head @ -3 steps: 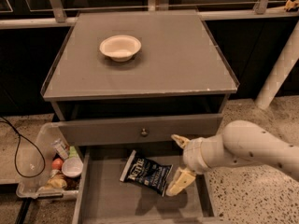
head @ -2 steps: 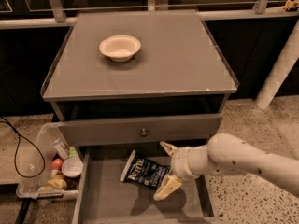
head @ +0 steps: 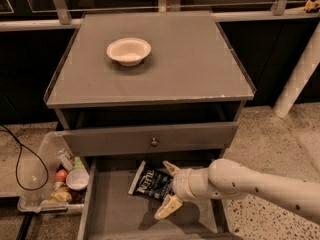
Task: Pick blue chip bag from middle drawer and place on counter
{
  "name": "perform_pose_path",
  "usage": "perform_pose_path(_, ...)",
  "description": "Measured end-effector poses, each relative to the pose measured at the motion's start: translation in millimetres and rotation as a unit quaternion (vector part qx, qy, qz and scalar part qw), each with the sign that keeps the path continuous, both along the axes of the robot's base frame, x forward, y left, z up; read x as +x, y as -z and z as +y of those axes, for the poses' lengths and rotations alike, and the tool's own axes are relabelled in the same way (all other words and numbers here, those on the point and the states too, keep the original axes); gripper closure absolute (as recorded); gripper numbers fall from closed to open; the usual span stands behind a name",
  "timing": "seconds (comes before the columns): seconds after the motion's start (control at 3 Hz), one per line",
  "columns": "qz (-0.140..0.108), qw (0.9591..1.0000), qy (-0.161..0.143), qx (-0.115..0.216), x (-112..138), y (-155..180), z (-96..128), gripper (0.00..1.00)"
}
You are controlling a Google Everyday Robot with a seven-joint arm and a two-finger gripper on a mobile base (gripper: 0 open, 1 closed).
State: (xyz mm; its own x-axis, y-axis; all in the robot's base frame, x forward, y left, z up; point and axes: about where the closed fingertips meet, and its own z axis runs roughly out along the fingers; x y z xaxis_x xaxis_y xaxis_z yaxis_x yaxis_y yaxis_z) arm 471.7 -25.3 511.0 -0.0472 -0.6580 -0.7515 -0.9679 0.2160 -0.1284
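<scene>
The blue chip bag point(head: 149, 182) lies flat on the floor of the open middle drawer point(head: 110, 209), white end strip to the left. My gripper point(head: 170, 190) reaches in from the right, its two cream fingers spread open around the bag's right end, one finger behind it and one in front. The fingers hold nothing. The counter point(head: 190, 64) is the flat grey cabinet top above, with a chipped front edge.
A white bowl point(head: 128, 50) stands on the counter at the back left. A closed drawer front with a round knob point(head: 154, 142) overhangs the open drawer. A clear bin point(head: 60, 179) of bottles and a black cable point(head: 20, 159) sit on the floor at left. A white post point(head: 300, 74) stands at right.
My arm has moved left and deeper into the drawer, bringing the open fingers from the bag's right side to straddle its right end. The bag has not moved.
</scene>
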Motion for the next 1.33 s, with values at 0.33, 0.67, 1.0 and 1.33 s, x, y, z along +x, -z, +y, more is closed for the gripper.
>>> perform_pose_path(0.33, -0.001, 1.0000, 0.003, -0.009, 10.1, 26.3, 2.3, 0.00)
perform_pose_path(0.67, -0.002, 0.9991, 0.015, -0.038, 32.3, 50.3, -5.8, 0.00)
perform_pose_path(1.0, 0.008, 0.9980, 0.032, -0.054, 46.7, 71.1, -16.2, 0.00)
perform_pose_path(1.33, 0.023, 0.9976, 0.039, -0.053, 45.2, 91.0, -9.0, 0.00)
